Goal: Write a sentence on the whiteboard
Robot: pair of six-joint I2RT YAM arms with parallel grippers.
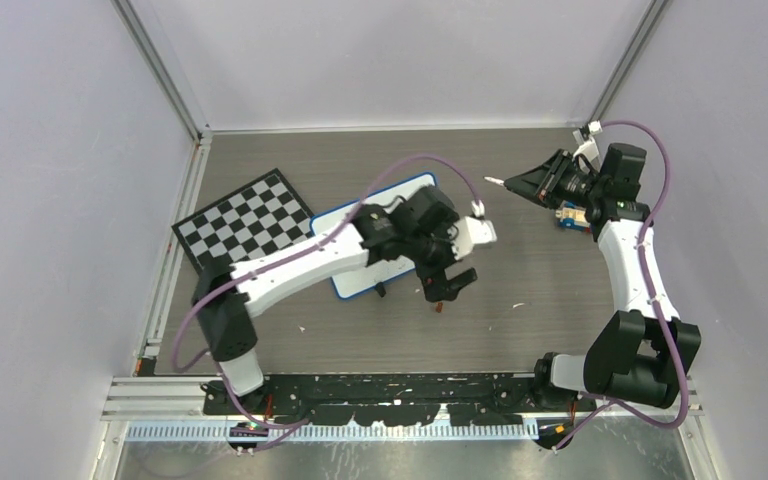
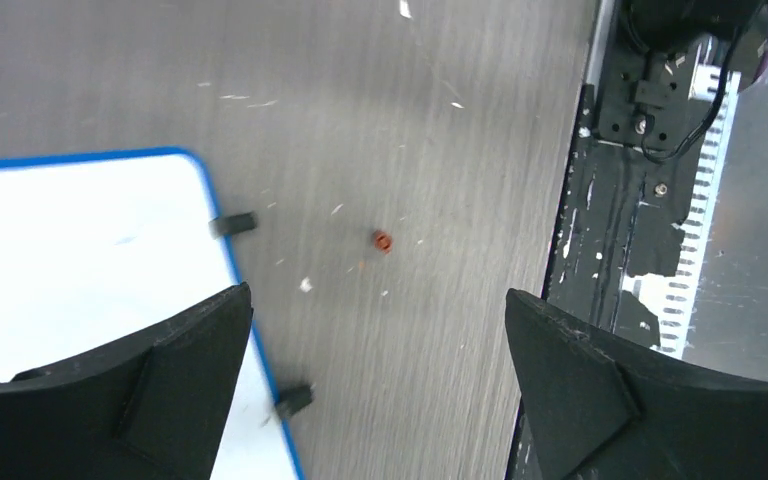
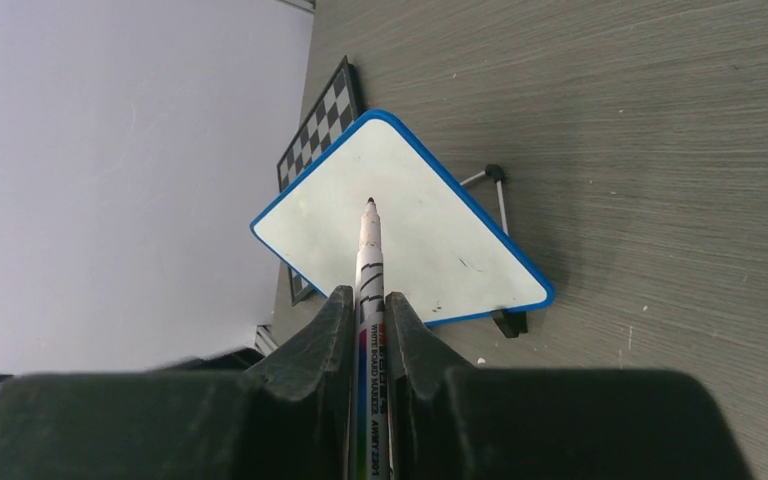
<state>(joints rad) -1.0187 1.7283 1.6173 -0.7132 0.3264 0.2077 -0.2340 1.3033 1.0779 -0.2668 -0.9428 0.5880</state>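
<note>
The whiteboard (image 1: pixel 412 190), white with a blue frame and black clip feet, lies at mid-table, largely under my left arm. In the right wrist view its face (image 3: pixel 400 230) shows only a few dark specks; no sentence is visible. My left gripper (image 1: pixel 450 285) hangs open just off the board's near right edge (image 2: pixel 90 250), with bare table between its fingers (image 2: pixel 377 295). A small red piece (image 2: pixel 382 241) lies on the table below it. My right gripper (image 3: pixel 368 293) is shut on a whiteboard marker (image 3: pixel 369 250), held in the air right of the board, tip (image 1: pixel 490 181) pointing toward it.
A black-and-white chessboard (image 1: pixel 245 222) lies left of the whiteboard, touching or tucked under its far corner. A small blue-and-yellow object (image 1: pixel 568 218) sits under my right wrist. The black base rail (image 2: pixel 650 200) runs along the near table edge. Walls enclose three sides.
</note>
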